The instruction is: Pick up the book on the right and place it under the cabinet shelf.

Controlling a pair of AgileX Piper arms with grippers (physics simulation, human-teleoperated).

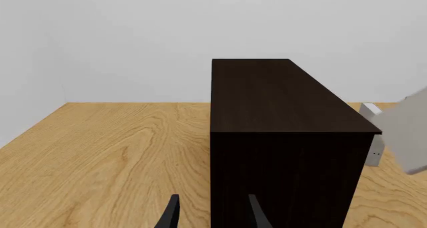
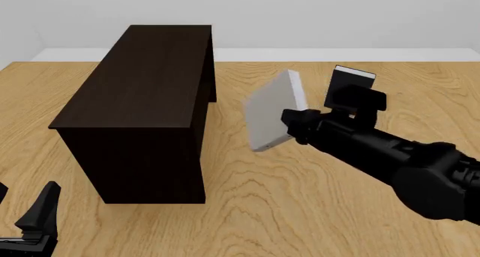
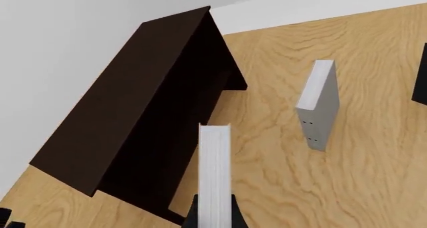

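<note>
The right pincer (image 2: 294, 124) has the book (image 2: 273, 112) clamped between its fingers, lifted clear of the desk (image 2: 315, 201) and sitting mid-frame in the front view, tilted with its broad grey cover facing the camera. In the right wrist view the white page edges (image 3: 214, 173) run straight out from between the fingers, so the book's long axis lies along the reach of the arm.

Now the relation that matters: the cabinet shelf (image 2: 143, 94) fills the left half of the front view, and the book hangs just to the right of it, near its right side but not touching. The cabinet's long axis runs away from the camera towards the far wall, so the book has to travel leftwards in the frame to get beneath it. I judge the book must also drop lower and level out first, since it rides fairly high and tilted here.

The left pincer (image 1: 212, 215) sits at the lower left of the front view, fingers spread and holding nothing, close to the cabinet's near end. The right arm is the one carrying, and it is the nearer to the open side.

Behind the right arm, two other books stand on the desk: a grey one (image 3: 318, 104) and a black-covered one (image 2: 352, 90).
</note>
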